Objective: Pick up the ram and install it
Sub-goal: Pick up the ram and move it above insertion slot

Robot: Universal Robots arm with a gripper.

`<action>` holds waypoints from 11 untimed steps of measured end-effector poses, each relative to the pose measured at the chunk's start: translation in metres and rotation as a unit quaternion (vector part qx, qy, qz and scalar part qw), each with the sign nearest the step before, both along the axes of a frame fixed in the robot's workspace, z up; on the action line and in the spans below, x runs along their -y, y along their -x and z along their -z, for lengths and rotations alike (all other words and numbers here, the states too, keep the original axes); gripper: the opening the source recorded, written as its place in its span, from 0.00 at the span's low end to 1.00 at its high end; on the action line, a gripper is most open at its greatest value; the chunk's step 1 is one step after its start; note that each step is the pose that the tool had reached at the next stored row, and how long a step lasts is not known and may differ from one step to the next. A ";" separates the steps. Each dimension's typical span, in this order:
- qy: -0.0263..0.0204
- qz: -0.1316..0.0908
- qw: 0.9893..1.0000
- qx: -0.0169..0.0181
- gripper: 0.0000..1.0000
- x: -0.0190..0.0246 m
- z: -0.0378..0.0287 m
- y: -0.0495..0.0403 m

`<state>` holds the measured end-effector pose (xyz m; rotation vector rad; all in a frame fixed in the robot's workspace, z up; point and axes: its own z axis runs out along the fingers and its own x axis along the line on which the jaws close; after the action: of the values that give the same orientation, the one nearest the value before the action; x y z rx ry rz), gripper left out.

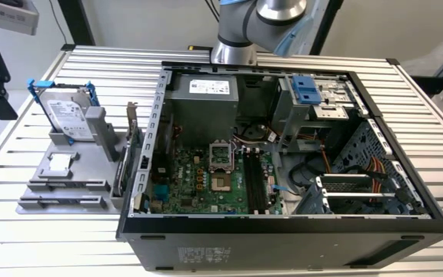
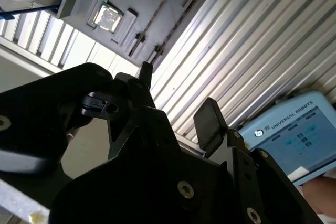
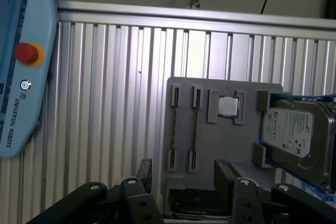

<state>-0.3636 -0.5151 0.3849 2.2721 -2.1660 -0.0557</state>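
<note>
The gripper (image 3: 184,174), open and empty, faces the holder (image 3: 231,140) (slots edge-on); it should square its jaws across the ram.

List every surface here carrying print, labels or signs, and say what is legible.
Teach pendant: maker's lettering along its edge, left unquoted; screen text blurred.
Hard drive: white label, print too small to read.
Power supply: white sticker, too small to read.
Computer case: sticker on its outer wall, too small to read.
</note>
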 end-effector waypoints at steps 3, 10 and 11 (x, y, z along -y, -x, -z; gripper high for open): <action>0.000 0.000 1.000 0.000 1.00 -0.0004 0.0014 -0.0001; 0.000 0.000 1.000 0.000 1.00 -0.0015 0.0050 -0.0001; 0.000 0.000 1.000 0.000 1.00 -0.0017 0.0055 -0.0001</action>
<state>-0.3634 -0.5133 0.3794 2.2721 -2.1660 -0.0558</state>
